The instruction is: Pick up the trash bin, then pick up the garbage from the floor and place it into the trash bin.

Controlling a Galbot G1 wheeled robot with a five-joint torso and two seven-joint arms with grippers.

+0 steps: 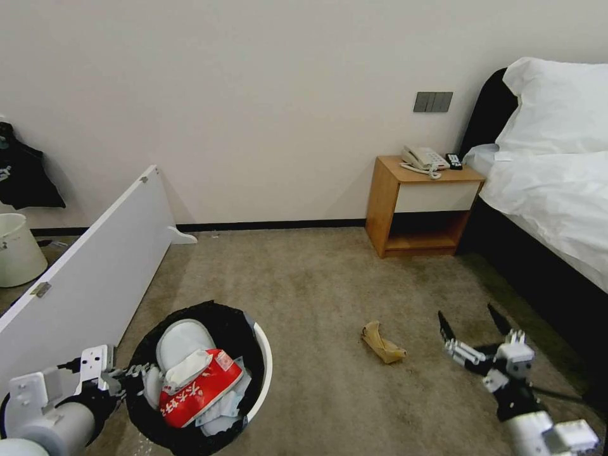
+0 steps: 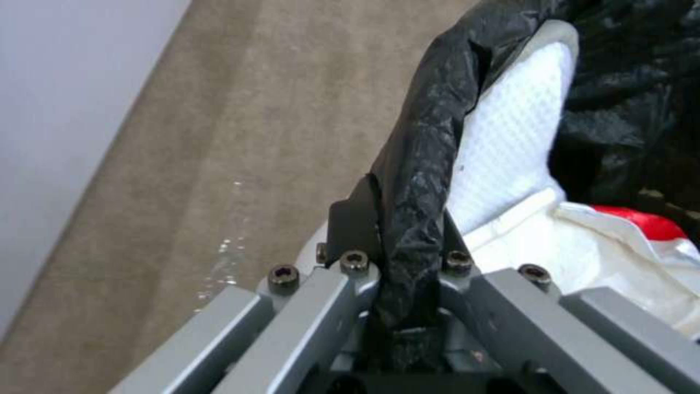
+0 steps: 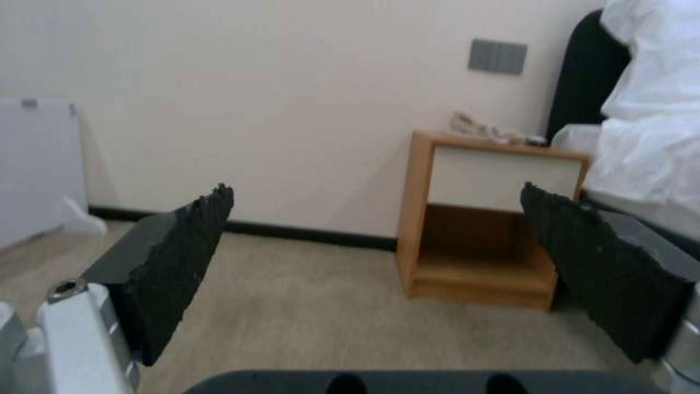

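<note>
The bin (image 1: 256, 380) sits low at the robot's left, over the carpet, its black bag (image 2: 426, 158) folded over the rim. The left gripper (image 2: 408, 241) is clamped on that bagged rim at the bin's near-left side, one finger (image 2: 354, 224) outside and the other within. Inside the bin lie a white slipper (image 1: 180, 342), a red tissue packet (image 1: 199, 383) and crumpled tissues (image 1: 218, 405), piled close to the rim.

The right gripper (image 1: 474, 326) hangs above the floor at the right with its jaws spread wide and nothing between them, pointing toward the far wall. Just to its left a crumpled brown paper bag (image 1: 382, 343) lies on the floor (image 1: 304, 285), well apart from the bin.

A white board (image 1: 95, 272) stands on edge along the left, close beside the bin and slanting back toward the wall. Behind it, at the far left, stands a pale bucket (image 1: 18, 250) with dark clothing (image 1: 25, 171) hanging above it. A wooden nightstand (image 1: 418, 209) stands against the wall ahead of the right gripper, carrying a telephone (image 1: 423, 158). A bed (image 1: 557, 190) with white bedding runs down the right side, close to the right arm. The floor is beige-brown carpet; the wall is plain pale, with a grey switch plate (image 1: 433, 101) above the nightstand.
</note>
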